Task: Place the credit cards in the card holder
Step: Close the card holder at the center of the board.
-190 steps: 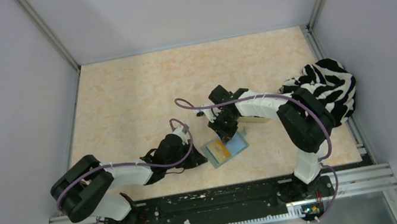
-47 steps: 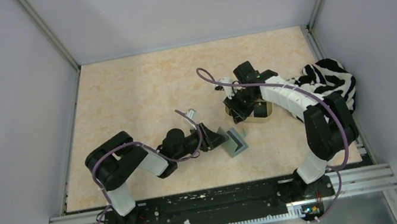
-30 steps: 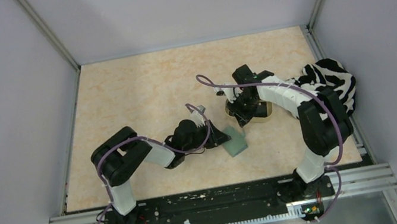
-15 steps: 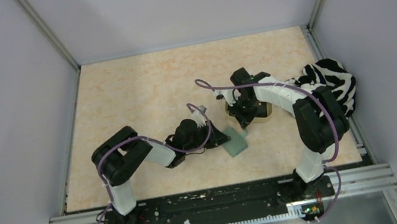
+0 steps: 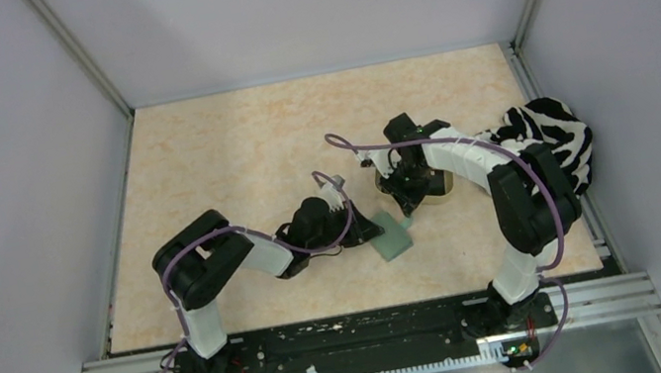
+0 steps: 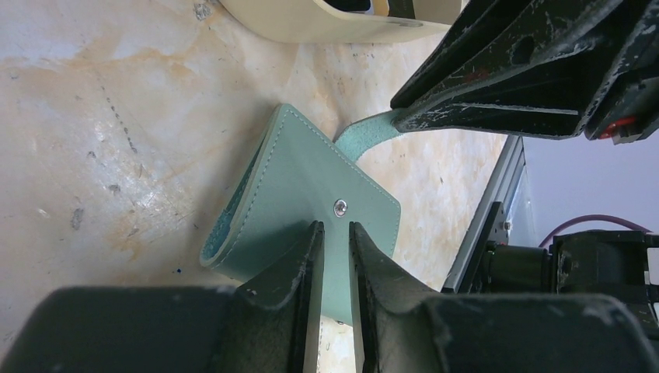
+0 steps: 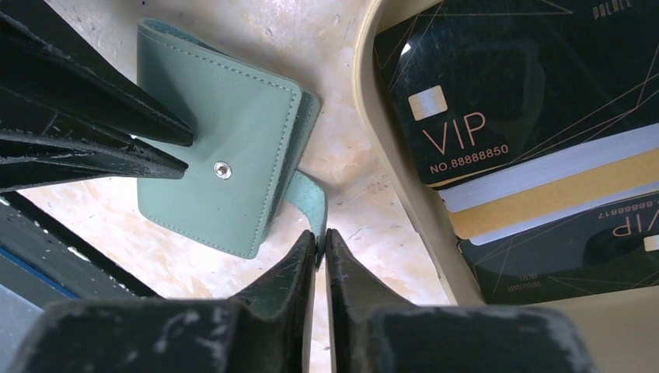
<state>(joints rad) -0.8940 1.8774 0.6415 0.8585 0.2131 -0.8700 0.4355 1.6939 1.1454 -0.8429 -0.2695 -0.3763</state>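
The card holder (image 5: pixel 395 239), a pale green wallet, lies folded shut on the table, snap stud up (image 6: pixel 311 186) (image 7: pixel 225 155). My left gripper (image 5: pixel 374 232) (image 6: pixel 336 227) rests its tips on the cover, jaws a narrow slit apart with nothing between them. My right gripper (image 5: pixel 404 210) (image 7: pixel 319 235) is shut on the holder's strap (image 7: pixel 312 198) (image 6: pixel 364 136), which sticks out of the far side. The credit cards sit in the tan tray (image 7: pixel 392 163): a black VIP card (image 7: pixel 482 93), a gold card (image 7: pixel 559 198) and another black card (image 7: pixel 575 249).
The tray (image 5: pixel 437 190) stands right behind the holder, mostly under my right arm. A zebra-striped cloth (image 5: pixel 555 141) is bunched at the right edge. The metal rail (image 5: pixel 370 335) runs along the near edge.
The holder, standing partly open earlier, now lies folded shut. My right gripper has come off the tray down to the strap and closed on it. The left arm has stayed put for the last second.
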